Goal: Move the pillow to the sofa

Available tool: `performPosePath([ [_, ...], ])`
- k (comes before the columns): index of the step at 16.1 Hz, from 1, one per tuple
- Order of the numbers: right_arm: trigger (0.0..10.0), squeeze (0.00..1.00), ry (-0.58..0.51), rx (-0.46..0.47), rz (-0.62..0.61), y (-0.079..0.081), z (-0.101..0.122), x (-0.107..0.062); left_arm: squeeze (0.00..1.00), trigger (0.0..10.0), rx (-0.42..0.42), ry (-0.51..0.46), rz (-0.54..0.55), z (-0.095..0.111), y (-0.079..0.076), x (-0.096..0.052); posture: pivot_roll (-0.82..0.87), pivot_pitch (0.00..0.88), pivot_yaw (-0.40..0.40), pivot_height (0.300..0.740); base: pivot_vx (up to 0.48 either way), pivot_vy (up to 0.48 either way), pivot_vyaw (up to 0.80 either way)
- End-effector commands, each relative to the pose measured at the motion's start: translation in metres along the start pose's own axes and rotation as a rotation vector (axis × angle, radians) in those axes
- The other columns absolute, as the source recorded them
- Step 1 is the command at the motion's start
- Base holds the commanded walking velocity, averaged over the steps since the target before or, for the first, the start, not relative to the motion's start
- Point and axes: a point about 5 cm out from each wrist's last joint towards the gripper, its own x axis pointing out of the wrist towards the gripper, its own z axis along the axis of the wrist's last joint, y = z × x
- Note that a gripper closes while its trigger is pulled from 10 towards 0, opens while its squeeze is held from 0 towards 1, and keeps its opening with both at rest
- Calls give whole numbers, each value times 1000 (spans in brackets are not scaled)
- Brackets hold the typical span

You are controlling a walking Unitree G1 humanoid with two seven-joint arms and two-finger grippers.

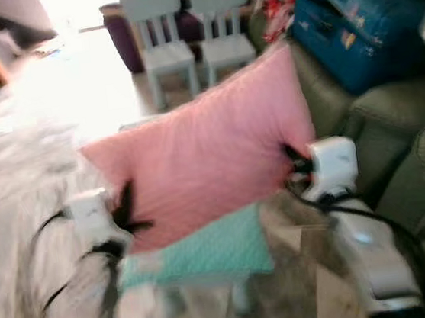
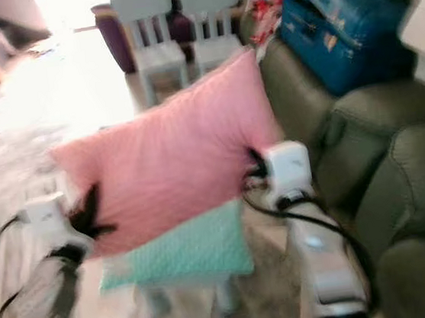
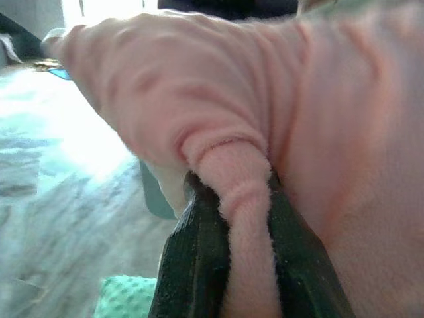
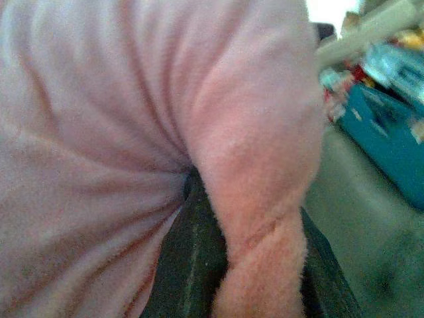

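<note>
The pink pillow [image 1: 204, 156] hangs in the air between both arms, beside the green sofa [image 1: 396, 153] (a teal cushion [image 1: 208, 255] sits below it). The left tool [image 1: 127, 215] and right tool [image 1: 295, 159] each clamp a pillow edge.

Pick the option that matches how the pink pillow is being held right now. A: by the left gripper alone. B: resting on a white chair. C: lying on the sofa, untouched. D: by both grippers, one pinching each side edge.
D: the pink pillow hangs in the air, the left gripper shut on one side edge and the right gripper on the other, beside the green sofa.
</note>
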Motion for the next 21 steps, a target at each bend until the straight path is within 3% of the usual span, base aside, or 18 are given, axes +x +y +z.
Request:
performPosePath([
  [1, 10000, 0, 5, -21, -78, -21, -1, -10, 0, 10000, -17, -12, -59, 4, -19, 8, -148, 0, 33, 740, 0, 0, 0],
  [8, 10000, 0, 3, -21, -73, -20, 0, -10, 0, 10000, 11, -1, -23, 2, -14, 9, -147, 0, 32, 740, 0, 0, 0],
  [12, 10000, 0, 7, -23, -71, -20, 0, -9, 0, 10000, 93, 90, 7, -6, -11, 11, -145, 0, 30, 740, 0, 0, 0],
  [15, 10000, 0, 9, -25, -66, -21, 0, -8, 0, 10000, 110, 139, 37, -9, -7, 13, -143, 0, 27, 740, 0, 0, 0],
  [17, 10000, 0, 8, -22, -60, -21, 0, -7, 0, 10000, 68, 102, 54, -7, -6, 13, -144, 0, 21, 740, 0, 0, 0],
  [21, 10000, 0, 22, -20, -43, -19, -1, -3, 0, 10000, 56, 120, 57, -8, -8, 14, -138, 0, 13, 740, 0, 0, 0],
])
